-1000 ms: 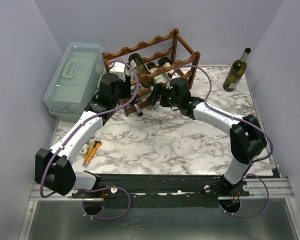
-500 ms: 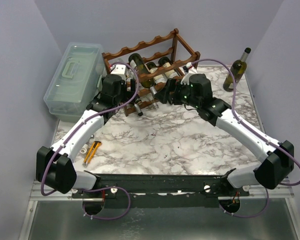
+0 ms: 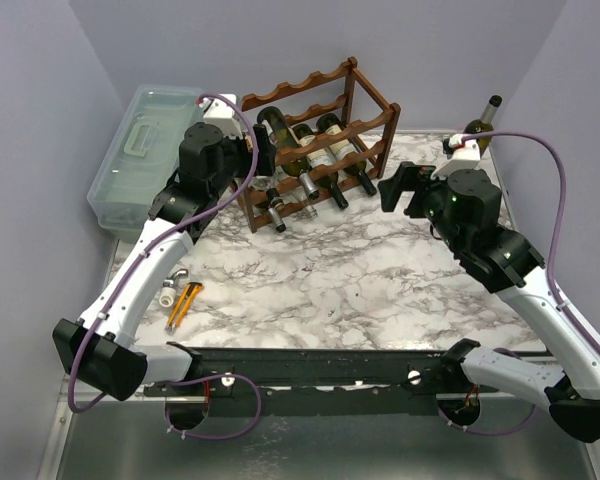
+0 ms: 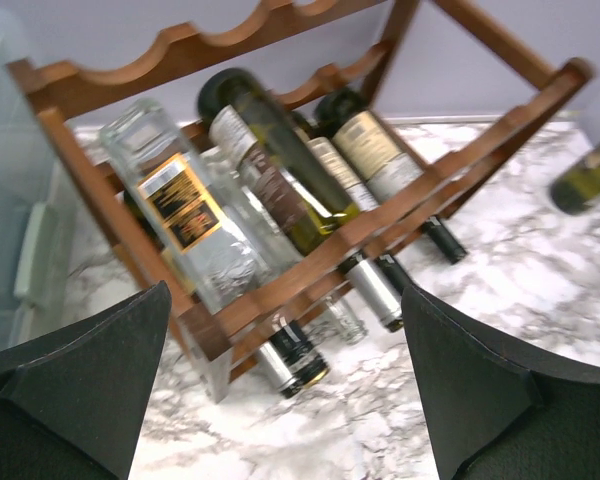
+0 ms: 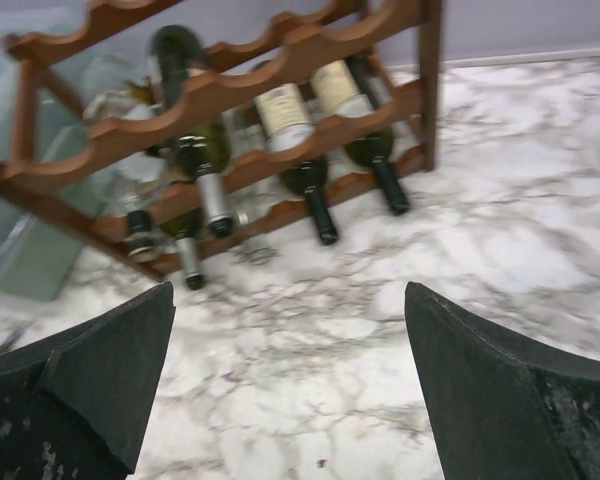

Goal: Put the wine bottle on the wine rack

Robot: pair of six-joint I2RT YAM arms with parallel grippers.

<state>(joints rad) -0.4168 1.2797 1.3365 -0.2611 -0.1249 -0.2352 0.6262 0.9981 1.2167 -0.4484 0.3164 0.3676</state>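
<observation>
Bottle pickup pending: a green wine bottle [image 3: 486, 120] stands upright at the far right corner of the marble counter [image 3: 330, 285], well apart from the wine rack [image 3: 300, 86] and partly hidden behind the right arm. The left gripper [image 3: 263, 158], at the rack's left end, and the right gripper [image 3: 392, 190], between rack and bottle, both hover with fingers spread wide, holding nothing. Reaching for the bottle looks like the step in hand. Next, the right gripper likely must turn to the bottle, clamp its body, tip it flat and lay it in a free scallop; the top tier appears bare. Labels on the racked bottles [image 4: 280, 180] are orange-and-black or cream, and all are too blurred to read.
</observation>
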